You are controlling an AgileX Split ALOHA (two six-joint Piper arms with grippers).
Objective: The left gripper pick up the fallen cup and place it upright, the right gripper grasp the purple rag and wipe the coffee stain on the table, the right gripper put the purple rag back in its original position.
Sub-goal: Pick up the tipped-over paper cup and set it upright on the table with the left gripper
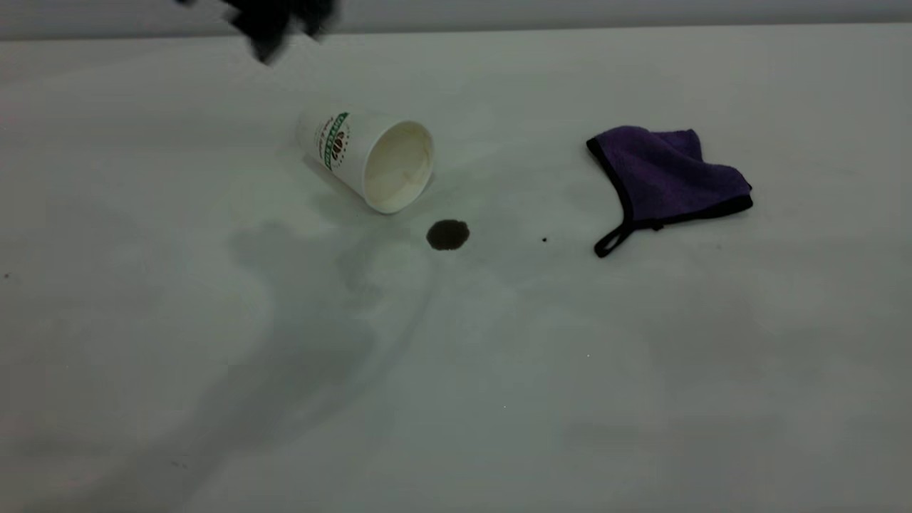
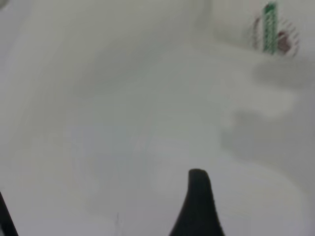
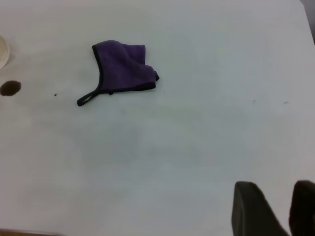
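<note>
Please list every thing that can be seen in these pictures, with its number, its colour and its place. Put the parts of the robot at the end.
cup: one, white with green band, lying on its side left of centre, mouth toward the coffee stain.
coffee stain: one, dark brown, just in front of the cup's mouth.
black speck: one, between stain and rag.
purple rag: one, purple with black edging, crumpled at right.
table: one, white, under everything.
left gripper: one, black, at the far edge, above and behind the cup.
right gripper: one, black, far from the rag, holding nothing.
</note>
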